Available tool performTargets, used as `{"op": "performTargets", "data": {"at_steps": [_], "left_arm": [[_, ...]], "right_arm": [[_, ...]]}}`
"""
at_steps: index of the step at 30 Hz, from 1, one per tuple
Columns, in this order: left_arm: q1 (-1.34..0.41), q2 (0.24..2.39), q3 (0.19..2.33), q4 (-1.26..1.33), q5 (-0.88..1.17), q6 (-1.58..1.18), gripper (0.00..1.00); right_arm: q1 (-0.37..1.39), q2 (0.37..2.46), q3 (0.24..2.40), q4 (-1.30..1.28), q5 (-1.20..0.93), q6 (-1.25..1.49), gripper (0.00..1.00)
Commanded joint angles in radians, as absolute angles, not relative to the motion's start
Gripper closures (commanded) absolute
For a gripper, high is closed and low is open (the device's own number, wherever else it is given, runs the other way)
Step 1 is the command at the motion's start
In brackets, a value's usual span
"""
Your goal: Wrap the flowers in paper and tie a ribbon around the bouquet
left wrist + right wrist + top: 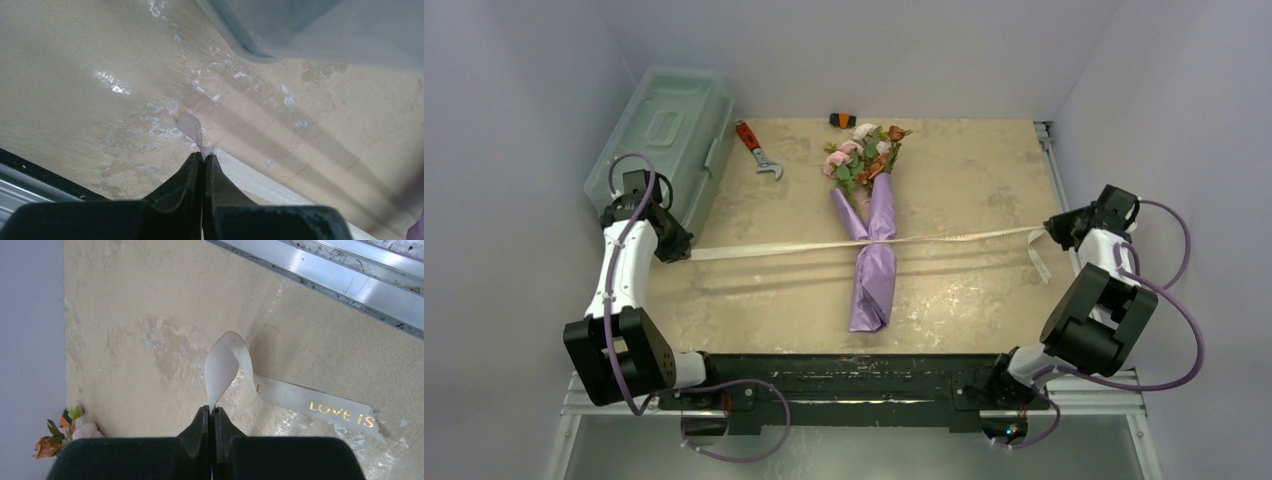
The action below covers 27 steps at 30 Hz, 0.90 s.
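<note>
Bouquet (879,205) of pink-orange blooms (862,152), wrapped in lilac paper (874,285)
Cream fabric ribbon (774,247) crosses its waist; left gripper (676,250) and right gripper (1052,232) flank it, each pinching an end (tie seemingly unfinished).

The ribbon (295,396) carries gold capitals: "LOVE IS". They sit near its free end, at 4 o'clock.

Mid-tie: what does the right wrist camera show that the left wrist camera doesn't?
Right wrist only: gold "LOVE IS" lettering on the free tail of the cream fabric ribbon, orange and pale pink blooms at lower left, a metal rail. Left wrist only: a corner of the pale translucent plastic box. Both: the right gripper or left gripper shut on the ribbon above the beige tabletop.
</note>
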<state>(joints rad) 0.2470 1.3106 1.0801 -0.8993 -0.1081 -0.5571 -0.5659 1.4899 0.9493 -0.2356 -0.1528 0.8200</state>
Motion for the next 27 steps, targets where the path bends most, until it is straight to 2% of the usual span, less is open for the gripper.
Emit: {"op": "performTargets", "data": {"at_steps": [1,6,11,15,19,21,22,24,26,27], "left_arm": [[0.348,1.344,1.119,-0.873,-0.339,-0.561,1.0],[0.397,1.38,1.126,-0.872,-0.317,-0.591,1.0],[0.395,1.363,1.03,-0.763,-0.134,-0.579,1.0],[0.328,1.356,0.939,-0.694,-0.047,-0.568,1.0],[0.249,1.36,0.907,-0.693,-0.056,-0.553,0.99],[0.223,1.351,0.898,-0.692,-0.059,-0.551,0.95],[0.214,1.348,0.893,-0.691,-0.055,-0.55,0.91],[0.205,1.339,0.888,-0.693,-0.052,-0.543,0.85],[0.202,1.327,0.894,-0.702,-0.058,-0.533,0.76],[0.202,1.318,0.899,-0.706,-0.063,-0.526,0.71]], "right_arm": [[-0.66,1.489,0.973,-0.124,-0.02,0.867,1.0],[-0.672,1.505,0.983,-0.117,-0.034,0.88,1.0],[-0.625,1.519,0.955,-0.087,-0.053,0.84,1.0],[-0.499,1.478,0.869,-0.045,-0.005,0.799,1.0],[-0.472,1.452,0.806,-0.043,-0.003,0.766,1.0],[-0.46,1.443,0.808,-0.067,0.014,0.733,0.88],[-0.446,1.437,0.809,-0.084,0.022,0.718,0.77],[-0.401,1.42,0.824,-0.122,0.056,0.695,0.42],[-0.352,1.405,0.846,-0.159,0.093,0.662,0.25],[-0.327,1.401,0.857,-0.173,0.103,0.646,0.2]]}}
